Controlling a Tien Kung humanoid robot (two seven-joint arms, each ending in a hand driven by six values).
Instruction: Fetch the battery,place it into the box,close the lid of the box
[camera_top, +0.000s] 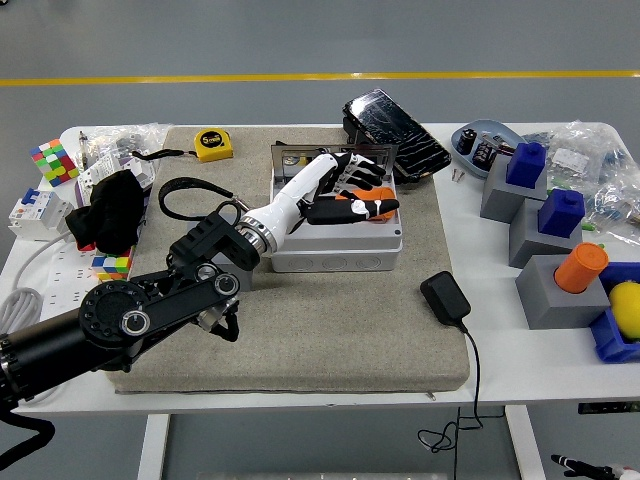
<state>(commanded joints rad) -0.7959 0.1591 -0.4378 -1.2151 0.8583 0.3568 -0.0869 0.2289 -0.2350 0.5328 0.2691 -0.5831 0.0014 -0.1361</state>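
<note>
Head view is showing the left hand (355, 195) reaching over the open grey box (335, 232), with its fingers lying around the orange battery (362, 208) and keeping it just above the box's cavity, I think because the battery must go in before the lid (345, 157), which is standing upright at the far side, can come down. I am counting one box, one battery in the hand, and one more orange battery (582, 267) sitting in a grey holder (556, 292) at the right.
</note>
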